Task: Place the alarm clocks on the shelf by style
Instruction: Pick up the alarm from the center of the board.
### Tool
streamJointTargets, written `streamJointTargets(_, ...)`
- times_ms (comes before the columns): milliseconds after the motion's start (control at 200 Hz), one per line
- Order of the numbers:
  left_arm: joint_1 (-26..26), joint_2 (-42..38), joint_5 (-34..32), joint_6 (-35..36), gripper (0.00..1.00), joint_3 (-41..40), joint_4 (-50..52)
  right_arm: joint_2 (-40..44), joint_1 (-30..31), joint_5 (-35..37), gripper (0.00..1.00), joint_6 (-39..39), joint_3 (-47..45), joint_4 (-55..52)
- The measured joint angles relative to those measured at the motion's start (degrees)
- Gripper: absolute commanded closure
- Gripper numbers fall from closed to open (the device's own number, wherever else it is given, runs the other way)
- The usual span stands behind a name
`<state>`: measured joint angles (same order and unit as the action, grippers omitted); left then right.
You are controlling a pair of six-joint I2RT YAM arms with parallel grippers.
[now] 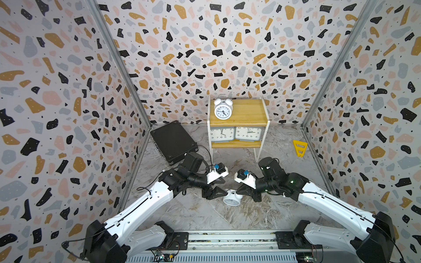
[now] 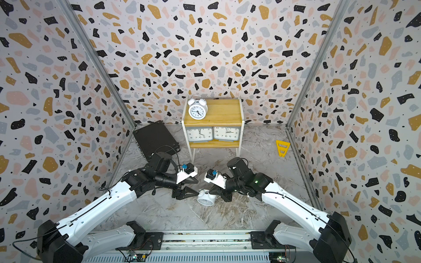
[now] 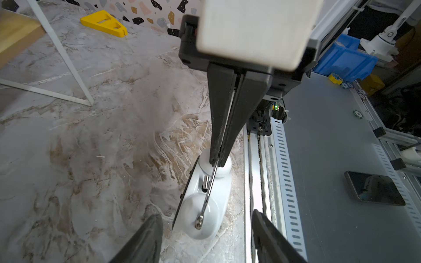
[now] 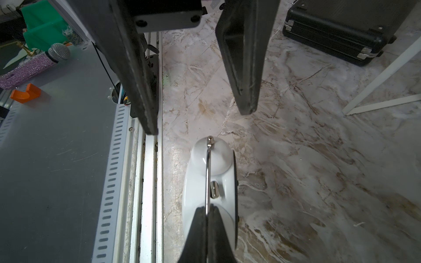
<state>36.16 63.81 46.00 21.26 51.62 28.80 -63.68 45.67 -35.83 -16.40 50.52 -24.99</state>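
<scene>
noting wooden-board shelf [image 1: 246,109] at back, carrying grey rounded-rectangular clocks [image 1: 222,134] below, one white twin-bell clock [image 1: 223,111] on top. handling second twin-bell clock [image 1: 232,198] above marbled tabletop [image 1: 205,216], apart from shelf. clamping right gripper [image 4: 207,214] tight on thin chrome handle [image 3: 209,191]; straddling glossy bell [image 3: 191,211] with left gripper [image 3: 206,216], jaws apart, untouching. advising closing squarely on slick domed casing before freeing handle.

Both arms are reaching inward from the near corners, with wrists tilting downward and tips almost meeting low at the centre. The left gripper [image 4: 199,123] is holding its fingers spread apart. The right gripper [image 3: 216,162] is pinching its fingers tightly together.
</scene>
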Motion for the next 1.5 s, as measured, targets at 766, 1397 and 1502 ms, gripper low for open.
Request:
streamJointTargets(766, 4.2, 7.8, -0.9, -1.0, 0.86, 3.8, -2.7, 1.5, -0.4, 3.5, 1.00, -0.2, 0.4, -1.3)
streamJointTargets(1397, 4.2, 6.7, -3.0, 0.5, 0.99, 3.4, -2.8, 2.5, -0.6, 4.6, 1.00, 0.5, 0.4, -0.3)
streamJointTargets(1502, 4.2, 6.3, -3.1, 0.6, 1.00, 3.4, -2.7, 2.6, -0.5, 4.7, 1.00, 0.9, 0.3, 0.1)
